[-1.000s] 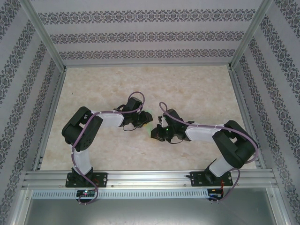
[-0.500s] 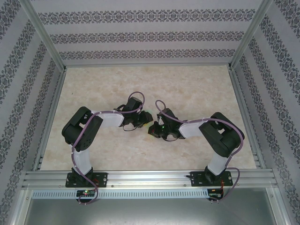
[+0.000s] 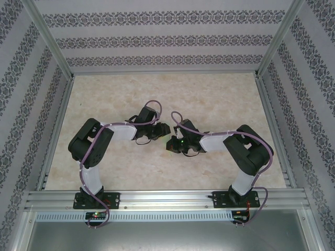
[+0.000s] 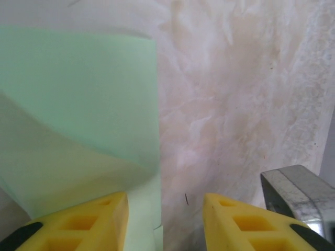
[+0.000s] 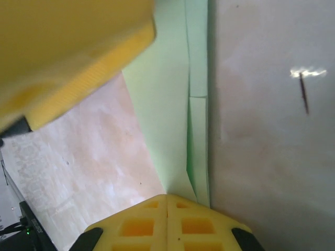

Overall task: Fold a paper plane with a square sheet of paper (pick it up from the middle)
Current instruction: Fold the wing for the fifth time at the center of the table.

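While in right jaws, paper plane (image 5: 167,104).

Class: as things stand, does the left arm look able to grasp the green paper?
Probably yes: the left gripper is open, the edge of the green paper lies between its fingers, nothing blocking.

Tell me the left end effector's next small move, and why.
Probably back the left end effector off the paper: it stands open, not pinching the edge between its jaws, while the right end effector is shut at the paper's narrow end.
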Controlling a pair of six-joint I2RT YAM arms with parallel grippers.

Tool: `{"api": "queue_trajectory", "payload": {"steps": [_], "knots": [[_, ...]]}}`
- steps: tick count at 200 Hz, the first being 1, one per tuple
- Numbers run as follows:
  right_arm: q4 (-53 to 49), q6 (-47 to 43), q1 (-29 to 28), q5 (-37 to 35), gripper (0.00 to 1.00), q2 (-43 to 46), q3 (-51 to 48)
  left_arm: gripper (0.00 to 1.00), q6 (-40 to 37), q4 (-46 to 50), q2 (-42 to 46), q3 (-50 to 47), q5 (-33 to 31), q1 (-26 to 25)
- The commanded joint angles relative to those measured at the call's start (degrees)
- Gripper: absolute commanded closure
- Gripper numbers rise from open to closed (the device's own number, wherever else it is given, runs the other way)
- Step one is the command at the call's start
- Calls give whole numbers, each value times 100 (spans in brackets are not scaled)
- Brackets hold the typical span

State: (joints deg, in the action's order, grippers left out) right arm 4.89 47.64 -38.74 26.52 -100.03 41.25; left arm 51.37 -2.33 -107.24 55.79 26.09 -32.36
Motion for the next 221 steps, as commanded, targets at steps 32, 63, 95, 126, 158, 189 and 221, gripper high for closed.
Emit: {"api": "queue_trajectory", "payload": {"steps": [32, 63, 95, 126, 158, 189, 221], "knots": [[-1109, -379, 138, 12, 100, -295, -84, 54, -443, -639, 933, -138, 209, 219], [-1095, -381, 165, 46, 100, -384, -23, 54, -435, -839, 1038, -495, 319, 219], [-1073, -337, 169, 46, 100, -445, -12, 55, -358, -1112, 935, -793, 412, 212], [-1086, -334, 166, 59, 100, -485, 14, 55, -281, -1453, 600, -789, 634, 212], [-1096, -334, 170, 65, 100, -518, 23, 55, -351, -1410, 318, -665, 591, 208], [-1120, -353, 157, 125, 100, -535, 13, 56, -500, -1261, 66, -510, 371, 224], [-1253, -477, 149, 169, 100, -493, -29, 56, -557, -1115, -167, -292, 196, 380]]}}
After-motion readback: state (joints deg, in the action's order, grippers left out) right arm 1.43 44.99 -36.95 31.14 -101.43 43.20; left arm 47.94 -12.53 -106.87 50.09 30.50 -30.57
